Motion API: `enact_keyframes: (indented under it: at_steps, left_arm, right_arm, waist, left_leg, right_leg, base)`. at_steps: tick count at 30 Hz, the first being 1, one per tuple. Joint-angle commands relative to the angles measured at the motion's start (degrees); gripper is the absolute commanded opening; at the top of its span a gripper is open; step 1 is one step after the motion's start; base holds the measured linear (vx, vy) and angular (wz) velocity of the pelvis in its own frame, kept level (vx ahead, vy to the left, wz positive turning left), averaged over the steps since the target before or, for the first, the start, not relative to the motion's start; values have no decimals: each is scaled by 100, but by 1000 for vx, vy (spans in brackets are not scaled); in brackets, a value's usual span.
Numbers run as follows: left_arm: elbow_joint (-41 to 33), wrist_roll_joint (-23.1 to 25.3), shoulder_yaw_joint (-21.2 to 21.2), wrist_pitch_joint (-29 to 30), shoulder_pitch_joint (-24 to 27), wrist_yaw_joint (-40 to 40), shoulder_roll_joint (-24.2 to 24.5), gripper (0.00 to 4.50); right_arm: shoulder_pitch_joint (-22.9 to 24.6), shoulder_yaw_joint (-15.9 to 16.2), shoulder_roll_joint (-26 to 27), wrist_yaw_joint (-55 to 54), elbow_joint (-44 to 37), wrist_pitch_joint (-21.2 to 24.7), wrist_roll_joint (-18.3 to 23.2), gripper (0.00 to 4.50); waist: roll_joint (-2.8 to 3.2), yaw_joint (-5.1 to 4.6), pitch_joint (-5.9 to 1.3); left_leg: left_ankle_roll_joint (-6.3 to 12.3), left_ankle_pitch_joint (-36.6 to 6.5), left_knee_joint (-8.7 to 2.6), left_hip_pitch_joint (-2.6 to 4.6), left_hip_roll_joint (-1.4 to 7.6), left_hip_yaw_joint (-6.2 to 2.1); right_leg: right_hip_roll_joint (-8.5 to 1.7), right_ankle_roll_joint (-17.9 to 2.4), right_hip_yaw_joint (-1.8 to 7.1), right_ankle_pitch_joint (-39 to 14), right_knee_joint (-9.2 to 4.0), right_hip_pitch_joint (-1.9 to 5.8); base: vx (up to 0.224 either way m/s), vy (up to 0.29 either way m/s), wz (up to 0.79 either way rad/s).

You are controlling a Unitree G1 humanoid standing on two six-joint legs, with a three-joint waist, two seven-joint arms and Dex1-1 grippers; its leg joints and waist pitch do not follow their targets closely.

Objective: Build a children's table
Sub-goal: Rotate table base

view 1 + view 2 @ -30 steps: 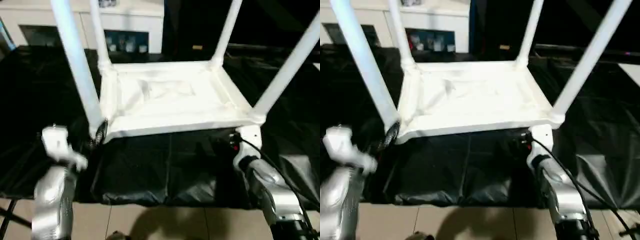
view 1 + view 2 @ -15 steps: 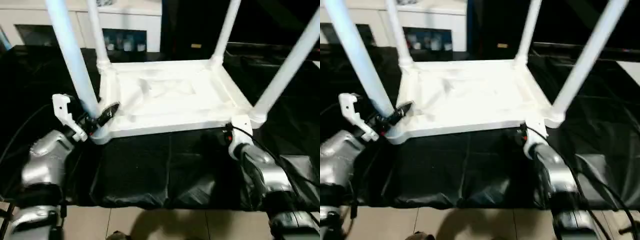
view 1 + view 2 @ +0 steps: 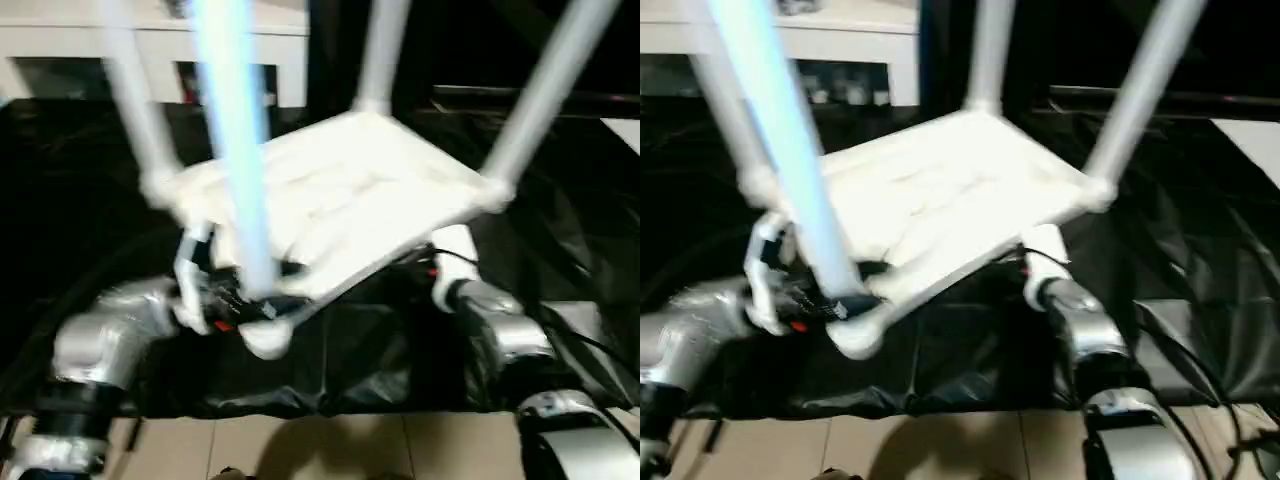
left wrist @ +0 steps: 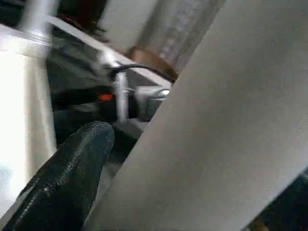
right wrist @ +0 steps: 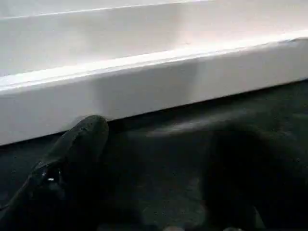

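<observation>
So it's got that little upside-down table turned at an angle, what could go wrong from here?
The children's table sits turned at an angle, one corner pointing toward the work table's front edge, so it might slide off onto the floor. The left tool is at the near leg with its jaws open wide; if that is no firm hold, the leg could slip.

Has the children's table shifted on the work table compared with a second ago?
Yes. The children's table has swung round: against the black-sheeted work table, its near left corner now juts toward the robot and sits lower in view.
</observation>
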Motion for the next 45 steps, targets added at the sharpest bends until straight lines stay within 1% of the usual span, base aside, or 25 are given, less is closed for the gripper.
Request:
enact_keyframes:
  at_steps: [1,3,4,6,7,8,10,11,13,14,15,16,19,23,27,29,31,33,34,35,38,39,41,44,45]
  left_arm:
    - [-341,-147,-188,139,81,-4,-89,450]
    - [-514,-209,-270,223,105,93,-214,450]
    - [-549,-233,-297,257,100,116,-253,450]
    - [-658,-279,-414,370,61,182,-352,450]
    - [-694,-305,-496,454,14,203,-419,450]
    - [-694,-305,-496,454,14,203,-419,450]
    - [-703,-280,-623,480,-86,265,-592,450]
    - [-616,-193,-748,435,-227,340,-828,450]
    - [-520,-106,-820,353,-322,402,-988,450]
    - [-491,-78,-832,316,-343,422,-1025,450]
    - [-334,45,-869,145,-440,518,-1184,450]
    - [-174,161,-903,-38,-525,607,-1307,450]
    - [21,329,-947,-294,-612,720,-1423,450]
    - [646,937,-913,-1182,-841,1264,-1582,450]
    - [982,1272,-807,-1627,-920,1445,-1388,450]
    - [1118,1403,-737,-1814,-885,1377,-1100,450]
    - [1141,1446,-747,-1867,-849,1283,-979,450]
    - [1009,1403,-817,-1773,-702,875,-702,450]
    - [942,1428,-875,-1795,-627,710,-573,450]
    - [885,1495,-988,-1876,-534,456,-380,450]
    - [938,1607,-1120,-1968,-505,251,-188,450]
    - [1065,1796,-1242,-2082,-542,219,-51,432]
    - [1234,1991,-1326,-2276,-602,252,42,414]
    - [1663,2396,-1473,-2721,-793,288,242,402]
    - [1704,2437,-1484,-2769,-813,298,259,375]
  right_arm:
    - [-92,312,266,311,173,-44,-52,450]
    - [-130,404,406,512,266,-169,-105,450]
    - [-135,428,449,581,279,-185,-110,450]
    - [-143,475,531,692,314,-254,-151,450]
    - [-128,511,568,789,319,-243,-159,450]
    - [-128,511,568,789,319,-243,-159,450]
    - [-82,593,610,955,324,-297,-192,450]
    - [-59,626,662,1109,374,-388,-196,450]
    - [-62,623,698,1164,422,-440,-205,450]
    - [-65,620,705,1159,435,-448,-211,450]
    - [-93,583,731,1071,490,-491,-239,450]
    - [-122,514,749,1027,530,-507,-228,450]
    - [-147,475,736,988,558,-544,-239,450]
    - [-220,285,561,585,658,-708,-277,450]
    - [-184,70,318,480,625,-776,-235,450]
    - [5,-32,73,658,349,-754,-157,450]
    - [104,-38,-28,785,201,-761,-133,450]
    - [357,-3,-266,1130,-200,-739,-90,450]
    - [481,12,-385,1343,-409,-709,-46,450]
    - [659,67,-578,1691,-732,-702,-6,450]
    - [812,136,-762,2029,-1056,-689,36,450]
    - [921,189,-905,2294,-1332,-675,96,450]
    - [1063,233,-1075,2627,-1760,-524,243,450]
    - [1318,280,-1379,3191,-2537,-237,538,450]
    - [1342,281,-1406,3238,-2612,-207,568,450]
  waist:
    - [-6,41,-354]
    - [10,18,-355]
    - [-16,6,-357]
    - [-13,-9,-364]
    - [-75,-23,-365]
    - [-45,-23,-366]
    - [-44,-39,-363]
    - [-22,-38,-363]
    - [-44,-37,-363]
    - [-23,-38,-359]
    - [-39,-45,-365]
    - [-29,-49,-364]
    - [-31,-55,-374]
    - [-10,-57,-370]
    - [-9,-44,-373]
    - [-15,9,-368]
    - [-15,37,-370]
    - [-14,95,-364]
    - [-23,95,-359]
    - [-14,106,-375]
    - [1,126,-377]
    - [35,136,-369]
    - [3,181,-355]
    - [11,215,-349]
    - [11,236,-357]
  left_leg:
    - [-124,-1407,-436,71,56,-44]
    - [-151,-1447,-440,78,58,-49]
    - [-141,-1452,-444,81,58,-45]
    - [-136,-1481,-438,100,61,-43]
    - [-117,-1480,-437,91,60,-39]
    - [-108,-1468,-440,96,63,-48]
    - [-100,-1495,-432,115,68,-38]
    - [-103,-1497,-434,115,68,-40]
    - [-103,-1513,-433,107,65,-38]
    - [-105,-1519,-439,101,63,-45]
    - [-89,-1494,-435,101,61,-48]
    - [-84,-1501,-434,99,61,-48]
    - [-64,-1531,-431,100,64,-56]
    - [-71,-1679,-437,123,70,-61]
    - [-63,-1719,-437,124,65,-69]
    - [-30,-1656,-433,132,73,-57]
    - [-29,-1637,-430,141,71,-47]
    - [-17,-1640,-439,143,77,-50]
    - [-3,-1630,-446,130,73,-51]
    - [27,-1505,-443,139,82,-44]
    - [70,-1446,-439,148,89,-41]
    - [74,-1495,-445,147,92,-44]
    - [103,-1625,-448,157,98,-41]
    - [97,-1656,-461,164,95,-40]
    - [85,-1638,-458,158,100,-51]
  right_leg:
    - [-177,-1306,89,-1113,-391,239]
    - [-165,-1323,87,-1074,-395,229]
    - [-154,-1326,87,-1040,-400,226]
    - [-146,-1361,91,-938,-389,218]
    - [-143,-1381,89,-922,-391,224]
    - [-156,-1395,91,-918,-385,229]
    - [-143,-1431,97,-844,-395,215]
    - [-146,-1446,98,-812,-390,219]
    - [-146,-1468,94,-781,-398,231]
    - [-153,-1468,95,-800,-401,235]
    - [-153,-1468,95,-761,-405,244]
    - [-153,-1465,96,-761,-408,243]
    - [-159,-1477,96,-754,-414,256]
    - [-150,-1454,88,-856,-449,232]
    - [-151,-1409,82,-979,-454,235]
    - [-147,-1398,89,-929,-449,226]
    - [-137,-1383,89,-903,-446,220]
    - [-148,-1344,90,-945,-446,223]
    - [-135,-1325,88,-938,-448,230]
    - [-135,-1386,88,-726,-428,227]
    - [-136,-1456,83,-563,-414,219]
    - [-135,-1460,84,-566,-408,219]
    - [-137,-1344,90,-733,-442,226]
    - [-129,-1282,90,-853,-463,224]
    - [-152,-1271,92,-870,-447,231]
  base:
    - [0,0,0]
    - [0,0,0]
    - [0,0,0]
    - [0,0,0]
    - [0,0,0]
    - [0,0,0]
    - [0,0,0]
    - [0,0,0]
    - [0,0,0]
    - [0,0,0]
    - [0,0,0]
    - [0,0,0]
    - [0,0,0]
    - [0,0,0]
    - [0,0,0]
    - [0,0,0]
    - [0,0,0]
    - [0,0,0]
    - [0,0,0]
    - [0,0,0]
    - [0,0,0]
    - [0,0,0]
    - [0,0,0]
    - [0,0,0]
    - [0,0,0]
